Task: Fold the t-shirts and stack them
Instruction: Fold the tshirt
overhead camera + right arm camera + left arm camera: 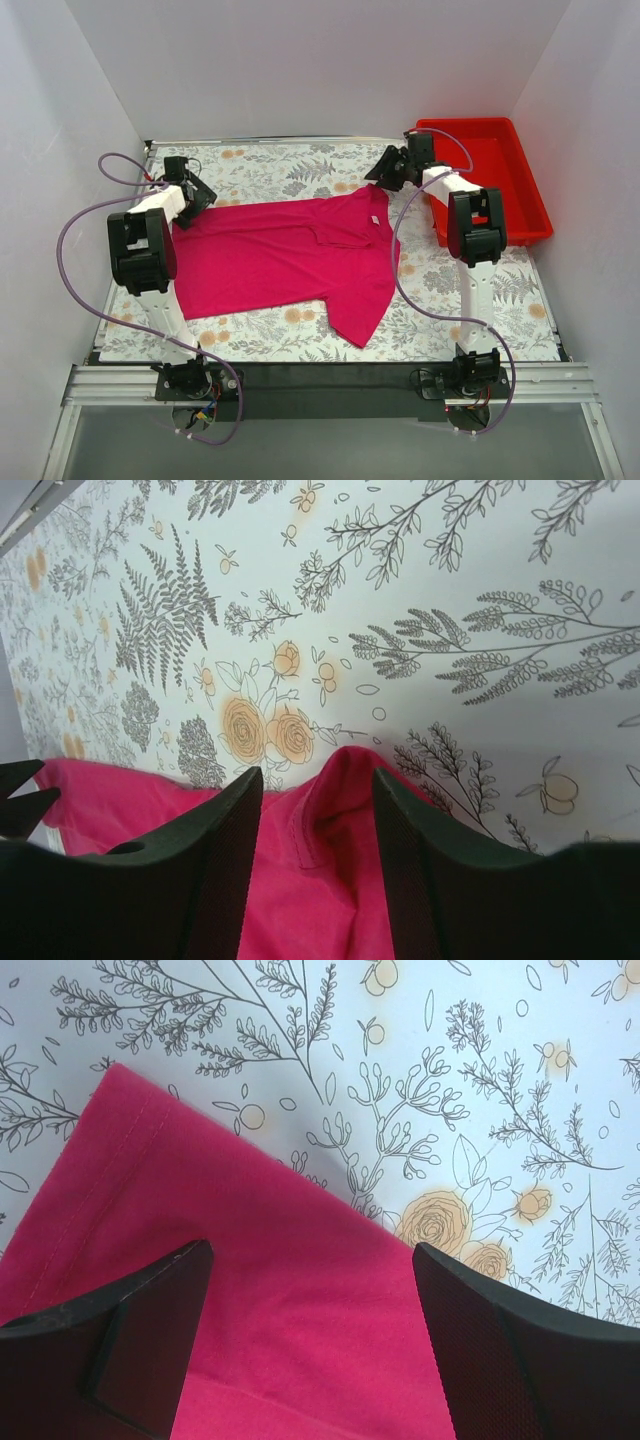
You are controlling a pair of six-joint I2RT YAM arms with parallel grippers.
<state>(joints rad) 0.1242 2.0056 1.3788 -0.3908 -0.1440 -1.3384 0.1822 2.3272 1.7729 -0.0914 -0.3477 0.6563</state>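
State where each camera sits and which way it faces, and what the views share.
Top external: above and behind the arms, looking down at the floral-print table, the plain magenta-pink t-shirt and the red plastic bin; both arms show.
Left wrist: on the left arm, facing down at a t-shirt corner; the left gripper shows, black fingers apart.
Right wrist: on the right arm, facing low across the table at the t-shirt's edge; the right gripper shows.
Shared: t-shirt and table in all three.

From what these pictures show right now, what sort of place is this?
Probably a robot test cell: plain white walls close in a table with a floral cover, two arms are bolted to a metal rail, and a pink t-shirt and a red bin are set out.
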